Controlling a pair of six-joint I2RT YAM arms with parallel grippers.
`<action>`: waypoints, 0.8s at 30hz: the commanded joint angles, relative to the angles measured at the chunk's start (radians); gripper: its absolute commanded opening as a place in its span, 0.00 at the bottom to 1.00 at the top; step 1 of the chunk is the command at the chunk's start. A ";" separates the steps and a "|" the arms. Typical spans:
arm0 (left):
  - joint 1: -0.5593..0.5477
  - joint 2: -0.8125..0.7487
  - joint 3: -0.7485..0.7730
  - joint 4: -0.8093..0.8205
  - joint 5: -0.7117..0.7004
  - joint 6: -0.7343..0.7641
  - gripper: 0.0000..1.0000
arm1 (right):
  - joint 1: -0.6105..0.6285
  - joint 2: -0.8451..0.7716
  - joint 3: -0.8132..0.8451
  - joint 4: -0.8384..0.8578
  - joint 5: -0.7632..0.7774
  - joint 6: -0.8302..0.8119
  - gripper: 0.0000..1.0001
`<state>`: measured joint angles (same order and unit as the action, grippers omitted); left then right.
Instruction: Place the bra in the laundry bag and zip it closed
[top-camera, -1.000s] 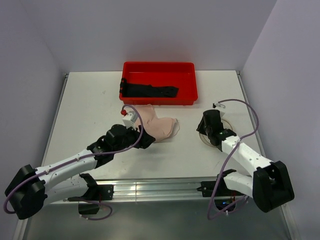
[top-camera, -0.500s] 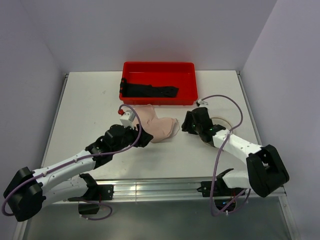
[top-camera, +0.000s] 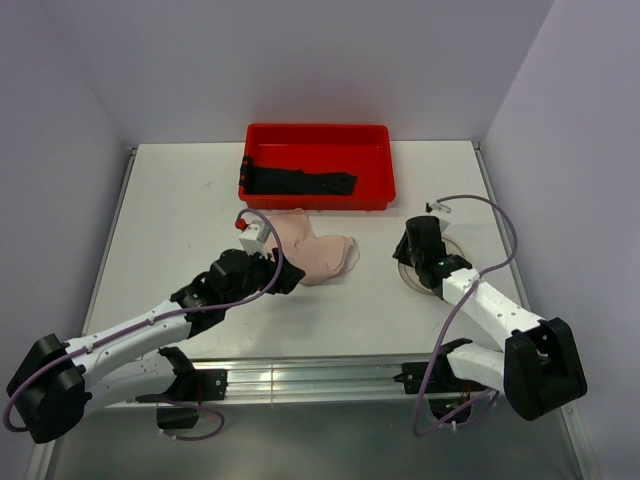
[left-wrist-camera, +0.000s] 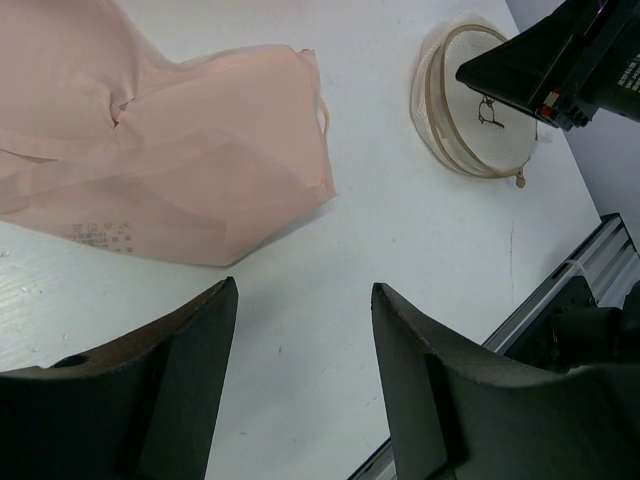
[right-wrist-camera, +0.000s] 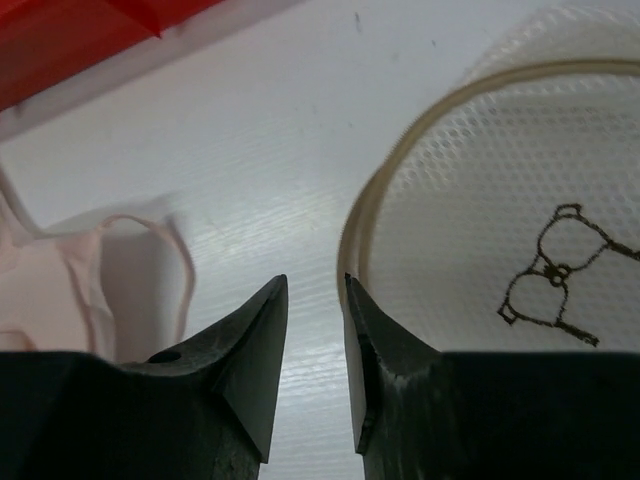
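Gaping left jaws empty; right jaws barely parted.

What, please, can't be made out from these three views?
- Round white mesh laundry bag: right arm covers most of it in top view; zip state unclear.
- Pale pink fabric bra: cut off by top and left edges in left wrist view.
- Black item in red plastic tray: too small in top view.

Bra (top-camera: 315, 255) left of laundry bag (left-wrist-camera: 465, 120); tray (top-camera: 320, 203) behind.
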<state>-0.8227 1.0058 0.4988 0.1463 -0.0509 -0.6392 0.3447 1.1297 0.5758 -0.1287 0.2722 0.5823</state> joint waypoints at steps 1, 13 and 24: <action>-0.006 0.004 0.026 0.033 0.008 0.018 0.63 | -0.036 -0.009 -0.013 -0.040 -0.010 0.013 0.38; -0.004 0.005 0.011 0.059 0.026 0.015 0.63 | -0.101 0.099 0.050 -0.127 -0.031 0.036 0.37; -0.004 -0.013 -0.029 0.111 0.039 0.016 0.63 | -0.101 0.245 0.136 -0.226 -0.036 0.028 0.17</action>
<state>-0.8227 1.0119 0.4816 0.1909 -0.0326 -0.6392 0.2485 1.3590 0.6579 -0.3084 0.2188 0.6048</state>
